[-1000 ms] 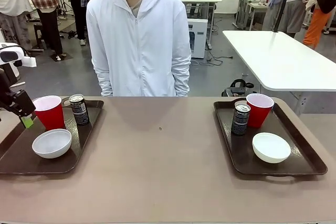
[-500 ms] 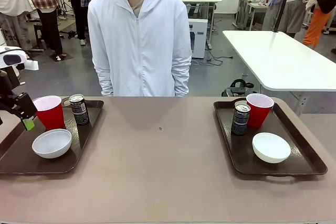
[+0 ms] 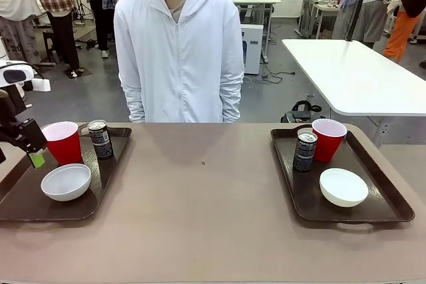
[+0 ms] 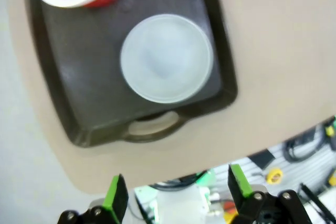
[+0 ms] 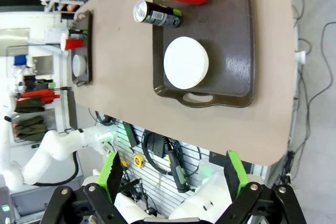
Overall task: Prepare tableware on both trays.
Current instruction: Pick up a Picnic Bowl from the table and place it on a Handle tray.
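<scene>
With each tray [image 3: 100, 194] already carrying a red cup [image 3: 63, 141], a can [image 3: 100, 138] and a bowl [image 3: 66, 181], both grippers empty with jaws apart, the left gripper [image 3: 33, 154] is high and clear of the left cup.

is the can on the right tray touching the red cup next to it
Cannot tell. In the front view the can overlaps the red cup; the right wrist view shows no clear gap on the tray.

Even, bright indoor light; the left wrist view is blurred.
</scene>
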Controlling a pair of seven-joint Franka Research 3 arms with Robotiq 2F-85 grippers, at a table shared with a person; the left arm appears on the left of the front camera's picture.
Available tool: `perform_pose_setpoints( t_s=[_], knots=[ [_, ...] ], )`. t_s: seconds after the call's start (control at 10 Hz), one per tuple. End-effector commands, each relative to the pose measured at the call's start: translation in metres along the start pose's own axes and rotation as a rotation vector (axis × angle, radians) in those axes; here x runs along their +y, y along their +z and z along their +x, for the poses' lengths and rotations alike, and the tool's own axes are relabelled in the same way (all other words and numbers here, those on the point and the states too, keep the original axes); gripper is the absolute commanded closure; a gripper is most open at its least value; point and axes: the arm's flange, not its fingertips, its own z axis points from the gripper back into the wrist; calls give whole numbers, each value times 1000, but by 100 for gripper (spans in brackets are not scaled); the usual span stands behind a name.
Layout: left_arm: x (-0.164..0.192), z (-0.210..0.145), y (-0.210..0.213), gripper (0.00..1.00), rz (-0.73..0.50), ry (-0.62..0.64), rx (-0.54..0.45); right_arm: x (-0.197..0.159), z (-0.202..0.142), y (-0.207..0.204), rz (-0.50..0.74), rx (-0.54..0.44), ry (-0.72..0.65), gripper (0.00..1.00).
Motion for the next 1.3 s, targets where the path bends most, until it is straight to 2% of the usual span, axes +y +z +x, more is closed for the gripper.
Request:
perform_pose_setpoints(
  t_s=[0.0, 0.1, 0.3, 0.4, 0.5, 0.7, 0.8, 0.9, 1.0, 1.2],
  knots=[
    [29, 17, -9, 0, -288, -164, 170, 0, -1, 0, 15, -3, 18, 0],
    [52, 21, -1, 0, -448, -239, 138, 0, -1, 0, 15, -3, 18, 0],
    [96, 2, 20, 0, -643, -282, -31, 0, -1, 0, 15, -3, 18, 0],
    [117, -15, 25, 0, -733, -269, -168, 0, -1, 0, 15, -3, 18, 0],
    [135, -25, 33, 0, -769, -222, -249, 0, -1, 0, 15, -3, 18, 0],
    [169, -37, 38, 0, -828, -109, -332, 0, -1, 0, 15, -3, 18, 0],
    [184, -44, 39, 0, -835, -15, -376, 0, -1, 0, 15, -3, 18, 0],
    [194, -51, 42, 0, -835, 57, -401, 0, -1, 0, 15, -3, 18, 0],
    [203, -55, 47, 0, -845, 113, -382, 0, -1, 0, 15, -3, 18, 0],
    [212, -66, 48, 0, -865, 132, -332, 0, -1, 0, 15, -3, 18, 0]
  ],
)
